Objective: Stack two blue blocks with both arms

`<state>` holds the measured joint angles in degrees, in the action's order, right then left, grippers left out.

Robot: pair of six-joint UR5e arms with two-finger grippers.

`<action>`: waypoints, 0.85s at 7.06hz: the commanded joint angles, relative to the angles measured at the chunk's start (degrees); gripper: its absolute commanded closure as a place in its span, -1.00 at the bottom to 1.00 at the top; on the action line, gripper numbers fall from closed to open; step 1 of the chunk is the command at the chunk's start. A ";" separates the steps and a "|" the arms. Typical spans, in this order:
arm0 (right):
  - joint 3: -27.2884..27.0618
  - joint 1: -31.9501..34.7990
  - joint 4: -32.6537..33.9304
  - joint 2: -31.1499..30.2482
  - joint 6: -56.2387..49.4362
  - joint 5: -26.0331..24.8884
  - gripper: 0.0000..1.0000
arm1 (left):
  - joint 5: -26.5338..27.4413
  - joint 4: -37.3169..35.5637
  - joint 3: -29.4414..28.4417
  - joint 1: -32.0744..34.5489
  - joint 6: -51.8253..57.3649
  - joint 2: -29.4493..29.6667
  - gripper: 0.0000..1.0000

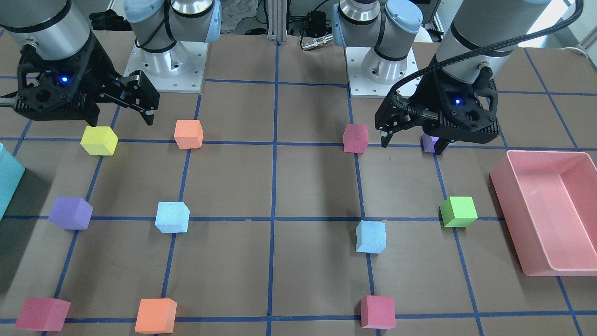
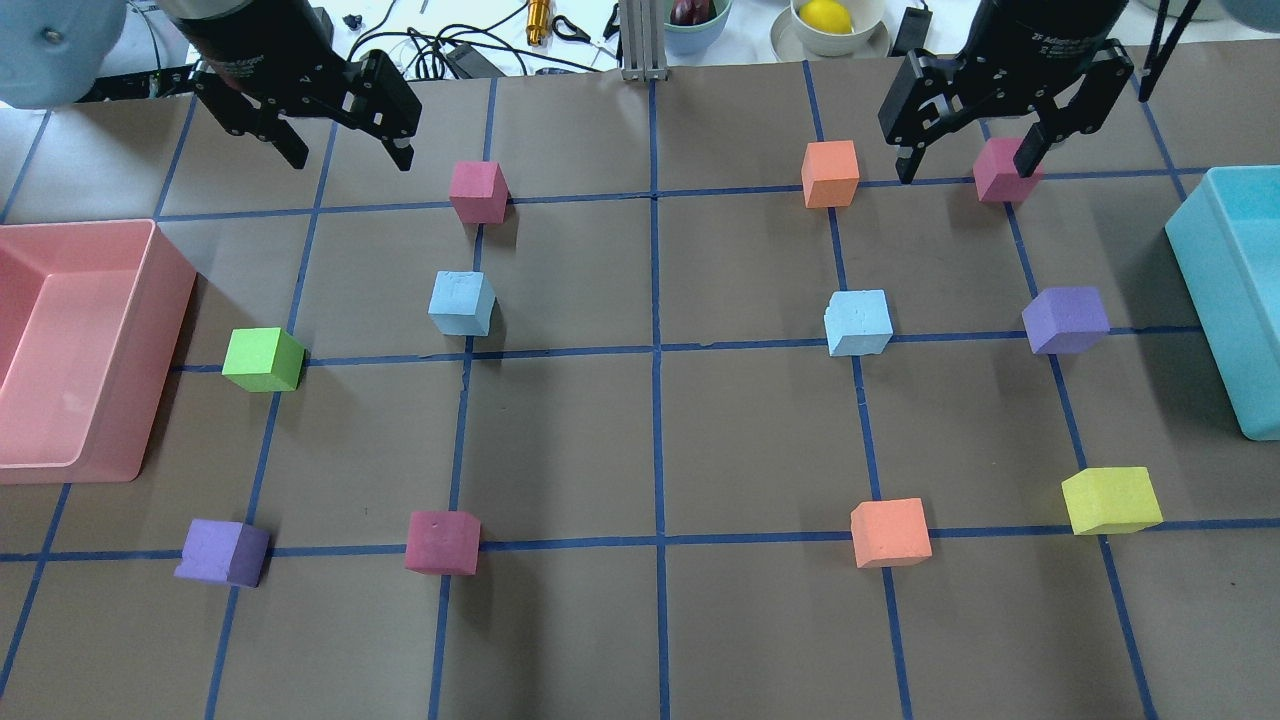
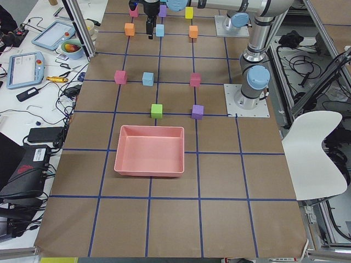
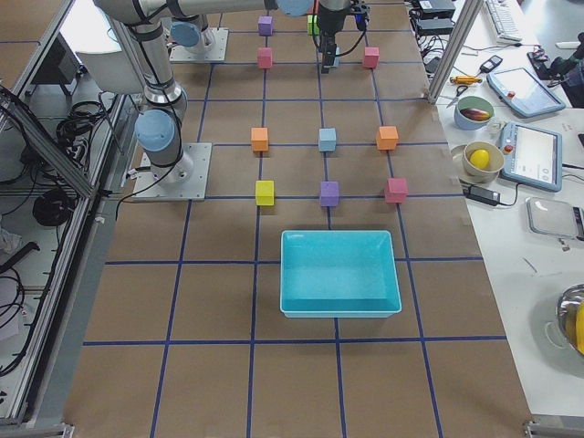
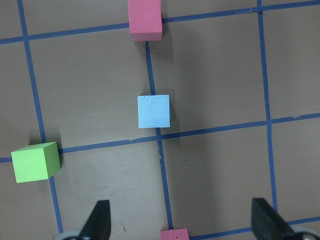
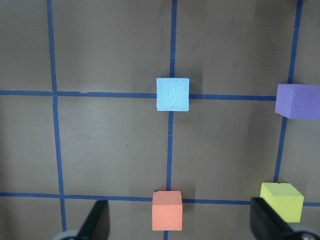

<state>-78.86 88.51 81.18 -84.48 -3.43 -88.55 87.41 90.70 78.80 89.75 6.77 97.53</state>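
**gridwatcher:** so where were the two blue blocks at that point, and had you grabbed anything?

**me:** nope, nothing in hand. My left end effector (image 2: pixel 350 160) hung up around 10 o'clock with its fingers spread wide and empty. Same deal for my right end effector (image 2: pixel 965 170) around 2 o'clock. That's taking the middle grid crossing of the tabletop (image 2: pixel 560 440) in the overhead view as the dial. The first blue block (image 2: pixel 462 303) sat at roughly 9 o'clock and the second blue block (image 2: pixel 859 322) at roughly 3. They were well apart, each on its own on the brown paper. On my left wrist cam the first one was near the middle, ahead of the fingers.

**gridwatcher:** how'd you figure they'd handle?

**me:** they looked like foam, so my guess was super light, a bit squishy, and rough enough not to slip. I'd have pinched two opposite side faces around mid-height. Gentle squeeze, so the thing didn't dent or twist, and the top stayed flat for stacking. The second one looked a little chewed along one edge, so I'd have avoided gripping there.
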 commanded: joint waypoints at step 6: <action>-0.07 0.00 -0.32 0.02 -0.09 0.31 -1.00 | 0.04 0.00 0.57 -0.02 0.00 -0.23 -1.00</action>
<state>-78.93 88.51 80.89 -84.47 -3.48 -88.23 87.44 90.72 79.33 89.69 6.77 97.26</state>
